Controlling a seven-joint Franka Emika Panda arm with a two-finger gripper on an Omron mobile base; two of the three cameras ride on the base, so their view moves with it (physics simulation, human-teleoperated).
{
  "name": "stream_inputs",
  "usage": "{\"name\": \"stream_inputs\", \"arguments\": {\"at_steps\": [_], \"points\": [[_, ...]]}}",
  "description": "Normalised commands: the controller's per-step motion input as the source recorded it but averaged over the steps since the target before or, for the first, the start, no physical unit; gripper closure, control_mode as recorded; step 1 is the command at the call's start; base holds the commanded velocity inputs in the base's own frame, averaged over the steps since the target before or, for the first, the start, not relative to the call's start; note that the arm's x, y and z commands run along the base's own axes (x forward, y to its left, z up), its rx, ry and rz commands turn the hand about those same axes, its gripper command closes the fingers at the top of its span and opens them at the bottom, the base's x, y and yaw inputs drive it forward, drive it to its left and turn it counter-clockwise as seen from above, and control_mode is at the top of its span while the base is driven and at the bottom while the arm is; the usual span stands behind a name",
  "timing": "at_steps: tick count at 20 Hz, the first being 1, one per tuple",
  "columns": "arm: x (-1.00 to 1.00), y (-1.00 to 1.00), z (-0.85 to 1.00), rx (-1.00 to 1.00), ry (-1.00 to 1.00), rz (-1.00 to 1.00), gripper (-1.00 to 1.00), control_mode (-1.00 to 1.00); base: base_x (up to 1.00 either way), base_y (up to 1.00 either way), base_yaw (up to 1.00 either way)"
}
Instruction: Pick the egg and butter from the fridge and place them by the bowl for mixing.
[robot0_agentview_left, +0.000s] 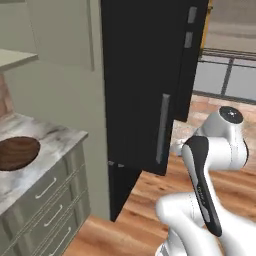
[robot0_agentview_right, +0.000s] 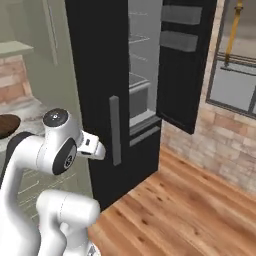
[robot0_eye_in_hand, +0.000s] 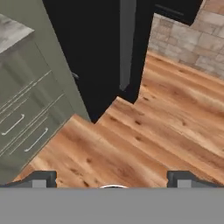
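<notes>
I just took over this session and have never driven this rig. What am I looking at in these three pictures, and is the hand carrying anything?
The machine is a white robot arm on a driving base. Two pictures come from cameras on that base, behind the arm to its left and right; the third looks along the hand itself. The tall black fridge stands ahead with one door swung wide open and the other partly open, showing grey shelves inside; I cannot make out food on them. To the left, a marble counter carries a dark wooden bowl. In the hand view the gripper points down at the wooden floor, its two fingertips wide apart with nothing between them, so it holds nothing.
</notes>
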Motion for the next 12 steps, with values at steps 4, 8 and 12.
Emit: {"name": "stream_inputs", "arguments": {"at_steps": [4, 8, 12], "points": [[0.00, 0.00, 0.00, 0.00, 0.00, 0.00, -1.00, 1.00, 0.00, 0.05, -0.98], [0.00, 0.00, 0.00, 0.00, 0.00, 0.00, -1.00, 1.00, 0.00, 0.03, -0.94], [0.00, 0.00, 0.00, 0.00, 0.00, 0.00, -1.00, 1.00, 0.43, 0.00, -0.34]]}}
